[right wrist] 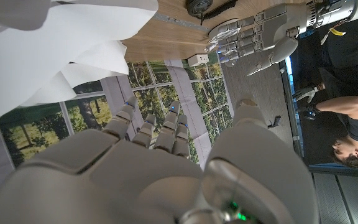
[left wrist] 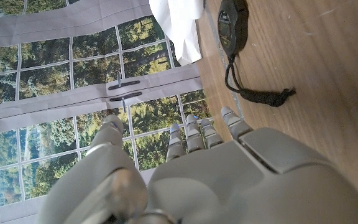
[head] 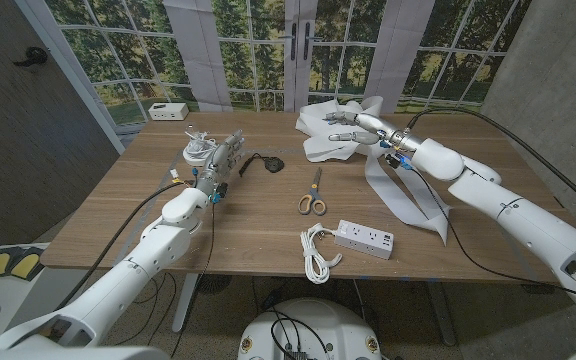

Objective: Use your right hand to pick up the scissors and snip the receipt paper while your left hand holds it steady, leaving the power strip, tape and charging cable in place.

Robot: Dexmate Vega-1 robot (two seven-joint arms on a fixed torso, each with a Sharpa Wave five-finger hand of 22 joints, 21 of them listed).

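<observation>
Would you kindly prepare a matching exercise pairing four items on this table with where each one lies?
Things:
1. yellow-handled scissors
2. white power strip
3. white crumpled receipt paper
4. coiled white charging cable

Places:
A. far side of the table, under the right hand
B. near edge, just left of the power strip
C. middle of the table, between the two arms
D. near edge, right of the coiled cable

Pairs: 1-C, 2-D, 3-A, 4-B
</observation>
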